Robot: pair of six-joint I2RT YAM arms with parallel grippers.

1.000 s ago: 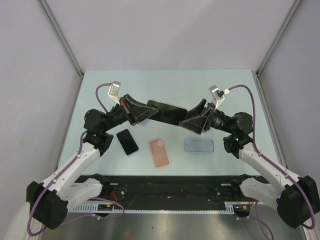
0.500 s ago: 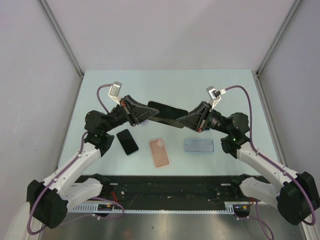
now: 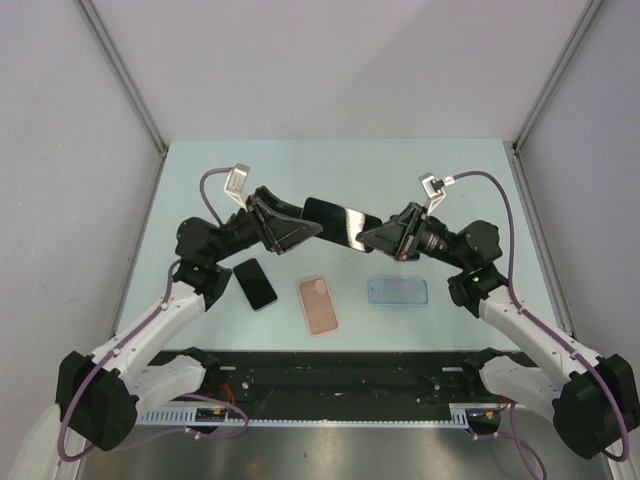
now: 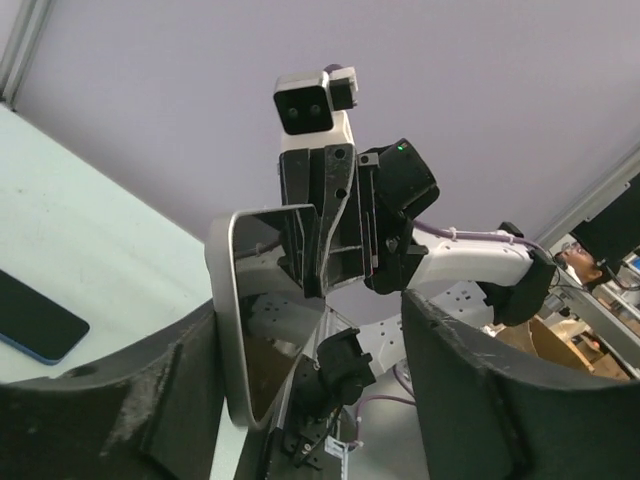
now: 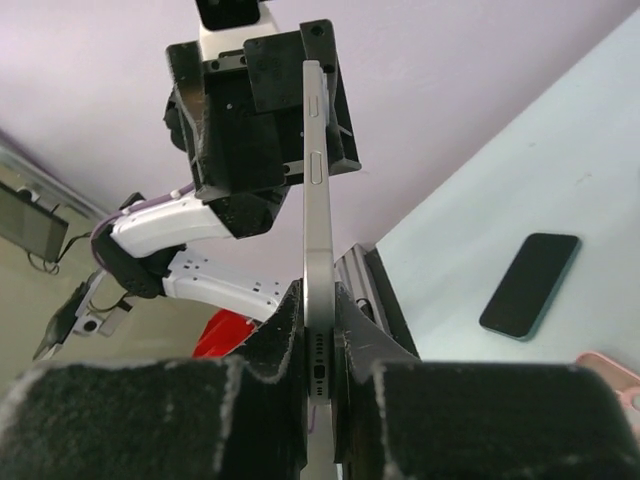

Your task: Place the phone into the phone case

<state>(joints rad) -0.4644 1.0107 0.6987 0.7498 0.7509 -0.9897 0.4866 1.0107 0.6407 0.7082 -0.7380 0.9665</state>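
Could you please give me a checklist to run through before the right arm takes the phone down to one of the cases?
1. Right gripper shut on the held phone: ok, both fingers press its faces near the port end.
2. Left gripper open: ok, a clear gap shows on one side of the phone.
3. Left gripper out of the phone's way: not ok, the phone's other end lies between its fingers.
4. Pink case and blue case flat and uncovered: ok.
5. Which case fits this phone: cannot tell.
6. Black phone apart from both cases: ok.
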